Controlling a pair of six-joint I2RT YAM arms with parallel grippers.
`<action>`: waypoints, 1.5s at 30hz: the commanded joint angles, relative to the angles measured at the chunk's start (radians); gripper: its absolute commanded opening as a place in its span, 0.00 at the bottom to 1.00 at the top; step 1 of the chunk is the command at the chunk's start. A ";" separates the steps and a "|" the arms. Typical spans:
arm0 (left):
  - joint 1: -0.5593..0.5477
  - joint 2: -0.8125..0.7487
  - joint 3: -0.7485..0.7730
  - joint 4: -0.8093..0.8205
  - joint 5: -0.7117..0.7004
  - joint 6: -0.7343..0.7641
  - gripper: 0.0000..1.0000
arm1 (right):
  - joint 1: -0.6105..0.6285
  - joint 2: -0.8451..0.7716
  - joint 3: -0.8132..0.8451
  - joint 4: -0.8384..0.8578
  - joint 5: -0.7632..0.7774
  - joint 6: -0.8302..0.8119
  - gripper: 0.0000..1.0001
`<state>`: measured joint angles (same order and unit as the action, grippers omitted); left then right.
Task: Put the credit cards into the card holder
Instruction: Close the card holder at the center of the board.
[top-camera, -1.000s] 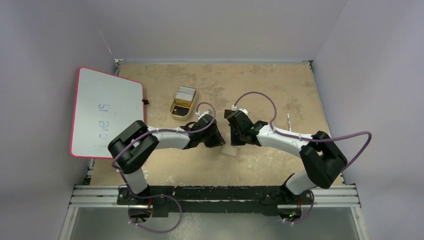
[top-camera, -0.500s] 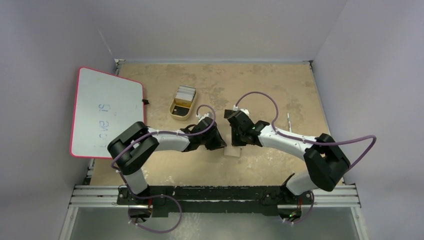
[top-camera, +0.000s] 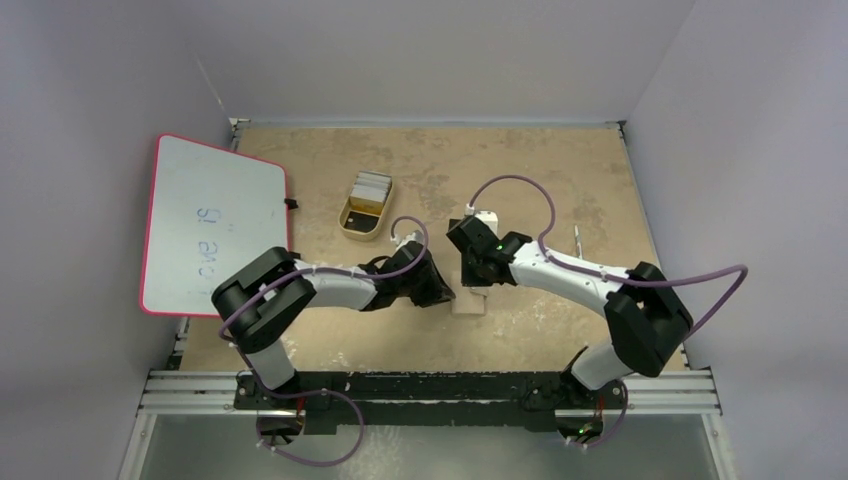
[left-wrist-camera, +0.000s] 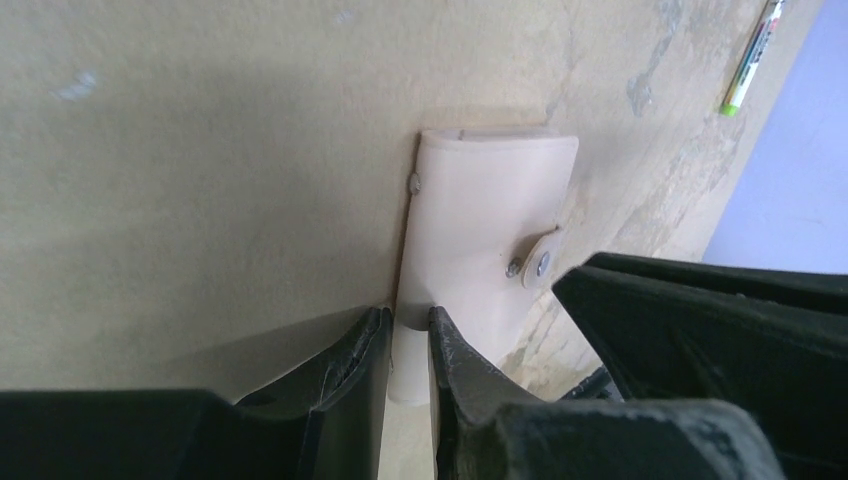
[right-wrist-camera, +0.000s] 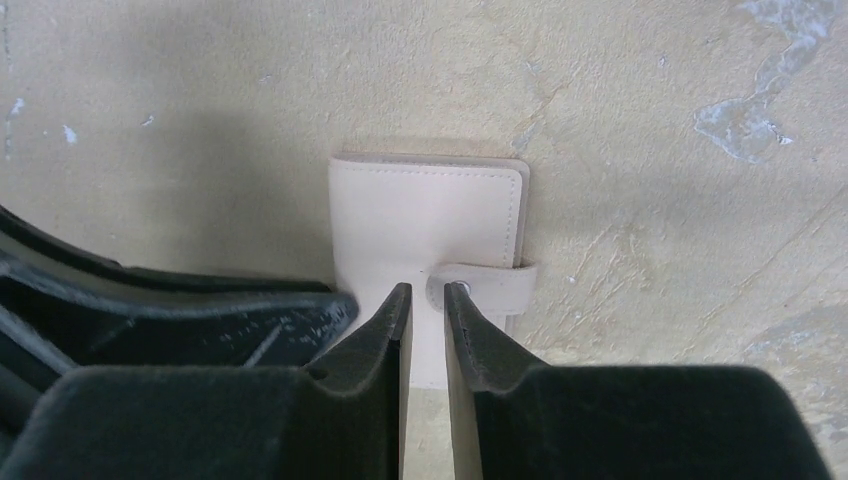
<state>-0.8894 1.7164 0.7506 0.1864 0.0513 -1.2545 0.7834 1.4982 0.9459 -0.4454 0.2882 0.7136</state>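
No pale plastic credit cards (top-camera: 371, 186) are loaded yet: they sit in the far-left yellow tray (top-camera: 350, 227), while the unsnapped tan bifold card holder (right-wrist-camera: 430, 215) lies centrally, edge pinched by the left gripper (left-wrist-camera: 408, 320), right gripper (right-wrist-camera: 427, 292) narrow, grip unclear.

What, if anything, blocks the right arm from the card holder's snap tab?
Probably nothing, so yes: right tool sits at the snap tab; left tool holds the other side of the card holder.
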 joint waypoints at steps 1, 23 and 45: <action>-0.026 -0.012 -0.012 0.092 0.038 -0.059 0.20 | 0.023 0.034 0.065 -0.066 0.087 0.047 0.20; -0.031 -0.031 -0.014 0.071 0.007 -0.049 0.20 | 0.055 0.113 0.091 -0.124 0.164 0.086 0.25; -0.031 -0.039 -0.004 0.032 -0.017 -0.024 0.20 | 0.095 0.166 0.118 -0.148 0.183 0.083 0.15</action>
<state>-0.9176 1.7088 0.7383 0.2123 0.0517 -1.2972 0.8658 1.6497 1.0218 -0.5591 0.4297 0.7856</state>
